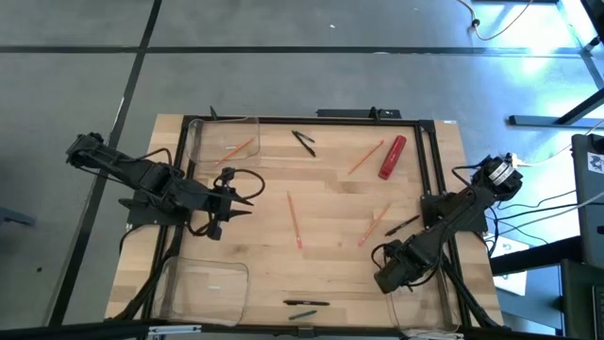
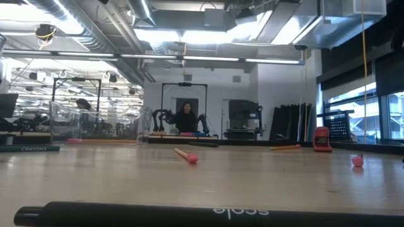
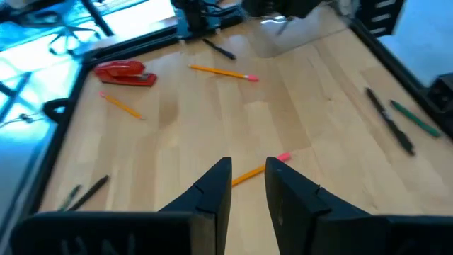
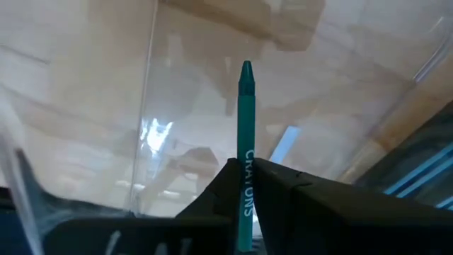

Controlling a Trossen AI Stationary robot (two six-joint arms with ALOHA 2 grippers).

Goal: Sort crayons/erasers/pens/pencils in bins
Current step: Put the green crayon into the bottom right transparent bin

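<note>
My right gripper [image 4: 245, 166] hangs at the table's near right corner [image 1: 389, 276], pointing steeply down, shut on a green crayon [image 4: 245, 120]. The crayon's tip is over the inside of a clear bin [image 4: 152, 106]. My left gripper [image 3: 248, 180] waits open at the table's left [image 1: 236, 195], a pencil [image 3: 258, 170] lying just beyond its fingers. Pencils [image 1: 293, 219] [image 1: 366, 157] [image 1: 375, 225] and black pens [image 1: 304, 142] [image 1: 307, 303] [image 1: 403, 225] lie flat on the wood. One pencil [image 1: 236, 148] lies in the far-left bin [image 1: 193, 142]. My right gripper pinches the crayon's labelled body [image 4: 245, 185] between its two fingers. The crayon lies along the fingers and its pointed tip [image 4: 245, 69] sticks out well ahead of them. It comes from above, slanting down. The crayon is lifted clear, tip down over the bin.
A red stapler [image 1: 393, 157] lies at the far right. Another clear bin [image 1: 203, 288] stands at the near left. A green stick [image 1: 302, 313] lies by the near edge. A black frame [image 1: 434, 161] borders the table. A person stands in the room beyond [image 2: 186, 118].
</note>
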